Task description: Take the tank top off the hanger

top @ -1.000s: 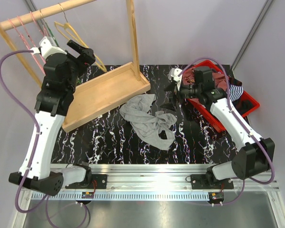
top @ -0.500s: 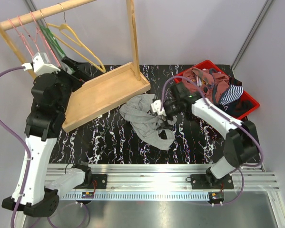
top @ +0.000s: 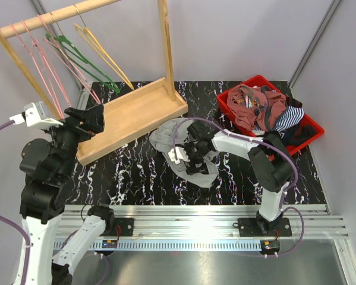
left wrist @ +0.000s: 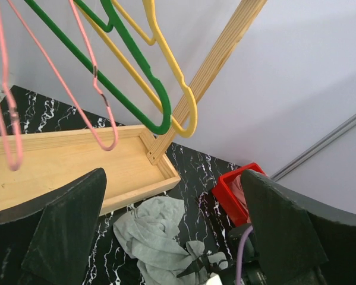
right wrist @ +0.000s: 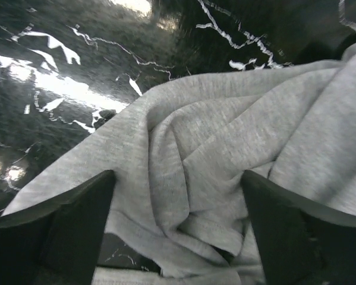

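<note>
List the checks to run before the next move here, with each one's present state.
1. Tank top off every hanger: ok, it lies crumpled on the table.
2. Green hanger and its neighbours bare: ok.
3. Left gripper open and empty: ok.
4. Right gripper open, right over the tank top: ok.
5. Right fingers clear of the cloth: cannot tell.

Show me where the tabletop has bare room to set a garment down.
Bare table lies front-left, between the wooden rack base, the tank top and the near rail. A narrower strip runs at the back between that base and the red bin. The centre is crowded: the open right gripper is right at the tank top.
</note>
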Robot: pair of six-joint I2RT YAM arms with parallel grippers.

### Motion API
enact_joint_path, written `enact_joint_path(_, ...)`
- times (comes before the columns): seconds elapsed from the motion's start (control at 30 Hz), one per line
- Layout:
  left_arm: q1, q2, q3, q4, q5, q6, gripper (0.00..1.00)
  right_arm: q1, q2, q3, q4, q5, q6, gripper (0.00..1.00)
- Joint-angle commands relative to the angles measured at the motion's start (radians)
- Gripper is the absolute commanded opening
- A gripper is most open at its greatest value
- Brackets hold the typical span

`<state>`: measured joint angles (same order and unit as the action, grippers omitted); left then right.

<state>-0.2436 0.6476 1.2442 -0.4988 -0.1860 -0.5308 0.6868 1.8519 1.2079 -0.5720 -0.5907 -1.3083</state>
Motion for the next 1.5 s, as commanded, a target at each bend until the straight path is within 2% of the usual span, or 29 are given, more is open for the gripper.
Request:
enact_joint_path(0.0,0.003,-0.035,-0.038,0.034,0.026,0.041,0.99,0.017,0.038,0.042,0.049,0.081,0.052,0.9)
enact_joint_path(0.07,0.003,-0.066,-0.057,0.032,0.022,0.048,0.99,0.022,0.047,0.042,0.047,0.097,0.073,0.83)
enact_joint_path(0.2,0.003,-0.109,-0.095,0.042,0.011,0.049,0.99,0.022,0.05,0.051,0.014,0.109,0.127,0.55)
enact_joint_path(0.23,0.003,-0.114,-0.104,0.045,0.011,0.052,0.99,0.022,0.05,0.059,0.006,0.112,0.138,0.41)
enact_joint_path(0.3,0.003,-0.128,-0.114,0.051,0.013,0.057,0.99,0.02,0.043,0.064,-0.009,0.121,0.181,0.23)
enact_joint_path(0.33,0.003,-0.132,-0.118,0.055,0.014,0.063,0.99,0.017,0.038,0.076,-0.015,0.123,0.197,0.1)
enact_joint_path(0.4,0.003,-0.14,-0.12,0.057,0.022,0.074,0.99,-0.009,0.017,0.093,-0.034,0.109,0.276,0.01)
enact_joint_path(0.5,0.003,-0.146,-0.12,0.063,0.034,0.101,0.99,-0.068,-0.051,0.134,-0.026,0.045,0.417,0.0)
enact_joint_path(0.67,0.003,-0.16,-0.132,0.094,0.04,0.132,0.99,-0.259,-0.174,0.249,0.029,-0.018,0.636,0.0)
enact_joint_path(0.77,0.003,-0.167,-0.147,0.126,0.043,0.14,0.99,-0.363,-0.255,0.35,0.104,-0.015,0.795,0.0)
enact_joint_path(0.83,0.003,-0.169,-0.157,0.152,0.045,0.147,0.99,-0.407,-0.29,0.398,0.211,0.015,0.892,0.0)
enact_joint_path(1.0,0.003,-0.163,-0.161,0.186,0.054,0.167,0.99,-0.498,-0.367,0.462,0.492,0.21,0.998,0.0)
enact_joint_path(1.13,0.003,-0.146,-0.15,0.194,0.066,0.181,0.99,-0.573,-0.329,0.634,0.524,0.351,1.102,0.0)
enact_joint_path(1.23,0.003,-0.14,-0.146,0.194,0.071,0.187,0.99,-0.636,-0.298,0.706,0.535,0.396,1.147,0.0)
enact_joint_path(1.47,0.003,-0.14,-0.152,0.195,0.071,0.184,0.99,-0.745,-0.272,0.734,0.564,0.431,1.124,0.0)
